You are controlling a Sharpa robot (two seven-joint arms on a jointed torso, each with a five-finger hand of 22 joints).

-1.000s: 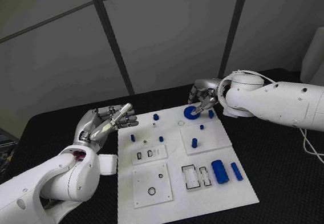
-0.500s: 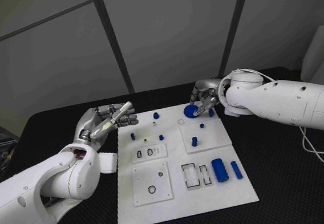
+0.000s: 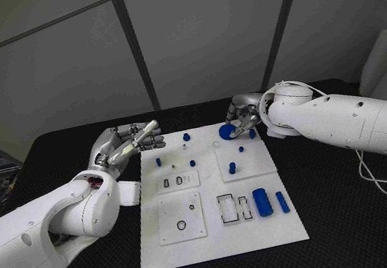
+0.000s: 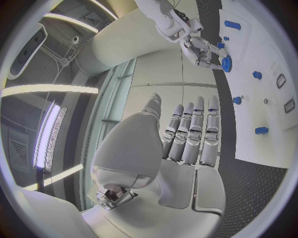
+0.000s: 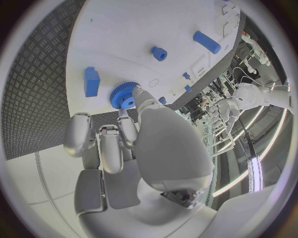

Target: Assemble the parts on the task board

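The white task board lies in the middle of the black table. My right hand hovers over the board's far edge and pinches a blue gear in its fingertips. The right wrist view has the gear just above the board, next to a blue block. My left hand stays beside the board's far left corner, fingers straight and together, holding nothing. From the left wrist, the left hand faces the right hand and its gear.
A thick blue cylinder and a thinner blue bar lie on the board's right side. Small blue pegs stand across its far half. Recessed plates with slots sit lower down. Black table surrounds the board; a cable runs at right.
My right hand with the gear has barely moved over the board. The left hand has barely moved.
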